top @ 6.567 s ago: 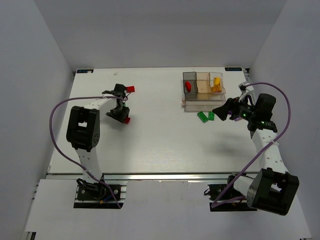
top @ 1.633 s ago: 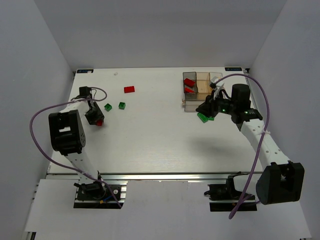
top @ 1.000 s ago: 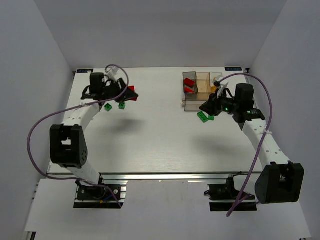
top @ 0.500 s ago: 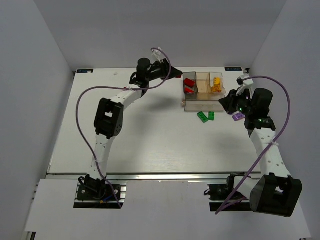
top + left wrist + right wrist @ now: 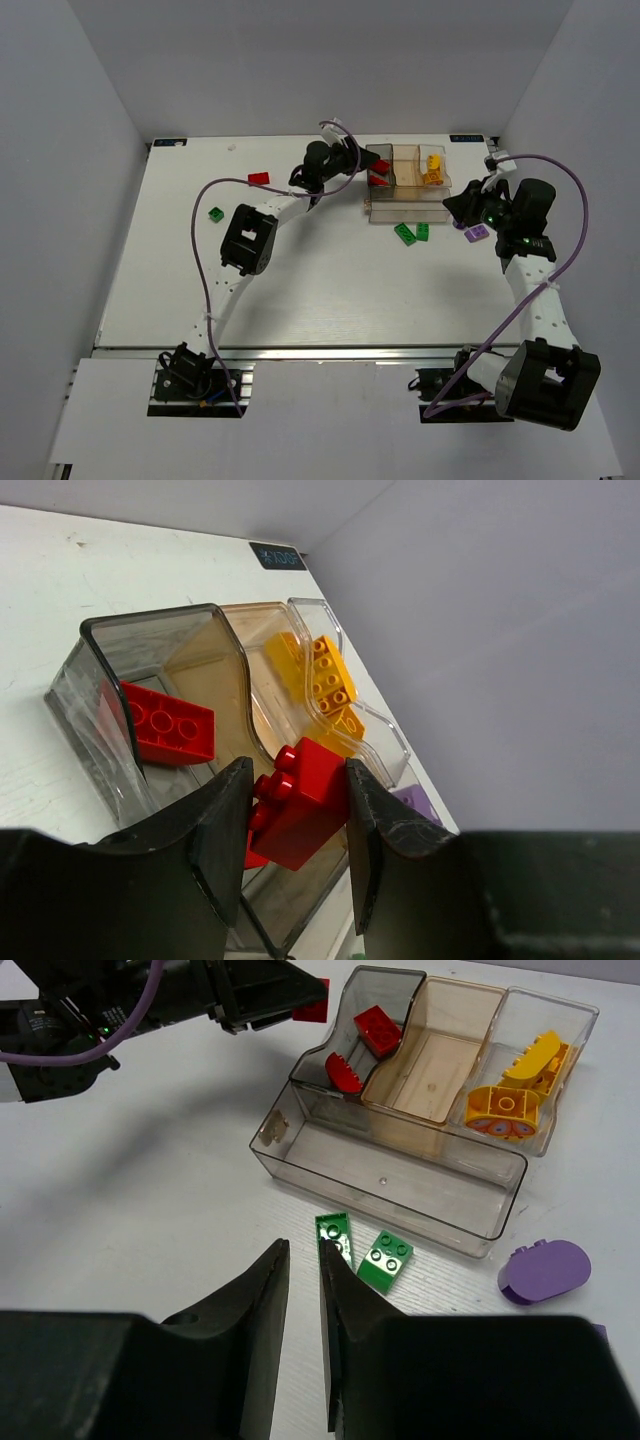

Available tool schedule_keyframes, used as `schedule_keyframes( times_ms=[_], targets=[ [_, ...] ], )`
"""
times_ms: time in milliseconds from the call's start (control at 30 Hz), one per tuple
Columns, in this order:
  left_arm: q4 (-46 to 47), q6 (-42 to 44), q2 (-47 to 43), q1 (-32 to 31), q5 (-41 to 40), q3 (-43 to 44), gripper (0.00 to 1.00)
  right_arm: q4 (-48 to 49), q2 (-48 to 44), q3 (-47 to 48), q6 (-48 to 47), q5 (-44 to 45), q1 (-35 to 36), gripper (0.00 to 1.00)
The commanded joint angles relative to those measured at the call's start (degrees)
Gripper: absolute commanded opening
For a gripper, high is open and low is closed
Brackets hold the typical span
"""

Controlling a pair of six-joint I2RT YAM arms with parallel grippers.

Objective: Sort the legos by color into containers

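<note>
Drop-off step: left claw (image 5: 295,785) is pinching a red brick (image 5: 300,805) over the organizer's (image 5: 385,1200) grey end bin (image 5: 150,640), which has two reds in it. Next I'd let go. Right claw (image 5: 298,1260) is empty, fingers a sliver apart, above two green bricks (image 5: 335,1235) just in front of the organizer. White matte table (image 5: 300,290), plain pale walls around.

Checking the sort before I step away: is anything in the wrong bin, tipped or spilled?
Nothing stands out. The grey bin holds only red bricks, the clear bin only yellow ones; the middle bin is empty. Green bricks lie outside, unsorted.
</note>
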Motion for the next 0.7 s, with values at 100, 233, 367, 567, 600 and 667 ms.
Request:
schedule_keyframes(
  times_ms=[100, 233, 367, 567, 600, 667],
  targets=[
    [-0.34, 2.70, -0.62, -1.24, -4.26, 3.67, 0.28, 2.53, 0.55, -0.80, 0.51, -3.37, -1.25, 0.24],
    [-2.54, 4.02, -0.44, -1.77, -4.70, 4.02, 0.44, 2.53, 0.72, -0.80, 0.59, -3.98, -1.60, 0.24],
    [-3.86, 4.46, -0.18, -2.30, -4.61, 4.81, 0.51, 2.62, 0.90, -0.89, 0.68, -4.51, -1.78, 0.24],
    [-5.44, 4.55, 0.70, -2.30, -4.88, 6.13, 0.61, 2.71, 0.64, -0.98, 0.86, -4.95, -2.39, 0.24],
    [-5.79, 4.72, 0.79, -2.30, -5.05, 6.30, 0.65, 2.71, 0.64, -0.98, 0.86, -5.12, -2.39, 0.24],
    [-6.23, 4.90, 0.79, -2.82, -5.14, 6.57, 0.71, 2.71, 0.72, -0.98, 0.95, -5.30, -2.57, 0.24]
  ],
)
